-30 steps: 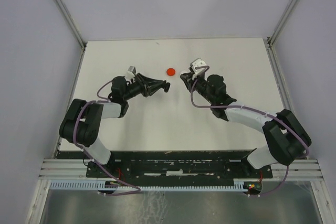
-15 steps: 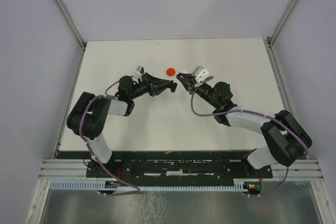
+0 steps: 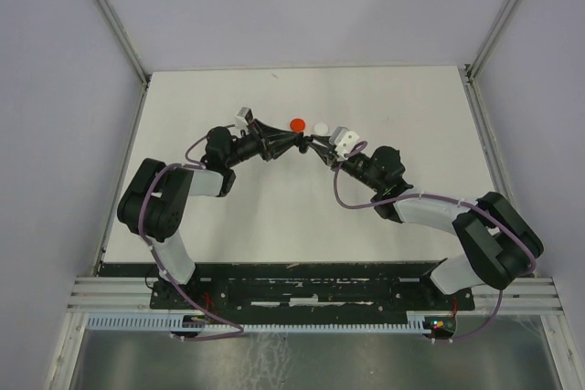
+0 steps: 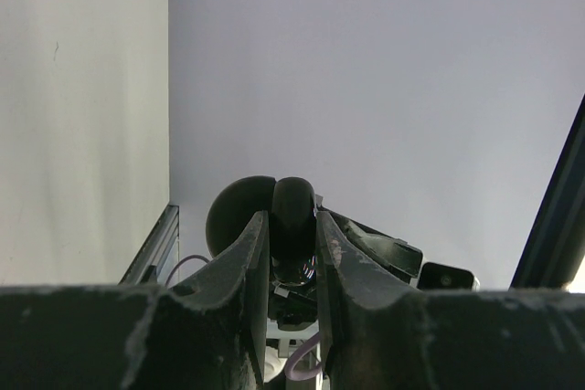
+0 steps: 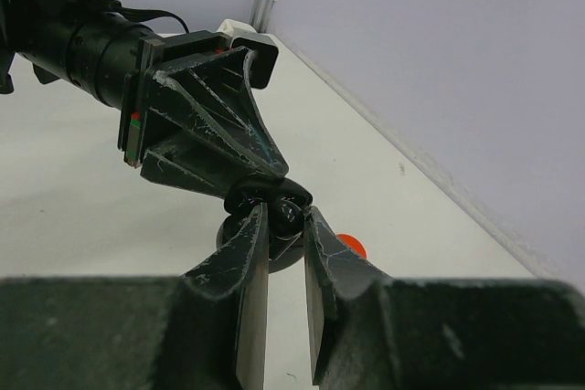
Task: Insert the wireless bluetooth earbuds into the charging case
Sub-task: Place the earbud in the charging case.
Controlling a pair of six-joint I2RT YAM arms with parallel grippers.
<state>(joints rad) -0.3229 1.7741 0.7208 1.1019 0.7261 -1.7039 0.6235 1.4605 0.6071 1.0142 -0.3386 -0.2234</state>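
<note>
Both arms have swung inward. Their tips now meet above the desk [image 3: 274, 216], just nearside of the red disc [image 3: 297, 124]. Left pincer [image 3: 298, 144] pinched narrow on a black case [image 4: 294, 212]. Right pincer [image 3: 316, 145] pinched on what looks like a small black earbud [image 5: 283, 221], nose to nose with it. White disc [image 3: 321, 127] newly uncovered beside the red disc, right-arm side. Reads as insertion starting; seating unconfirmed.

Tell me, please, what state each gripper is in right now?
Left gripper: shut on the black case.
Right gripper: shut on what looks like a black earbud.
</note>
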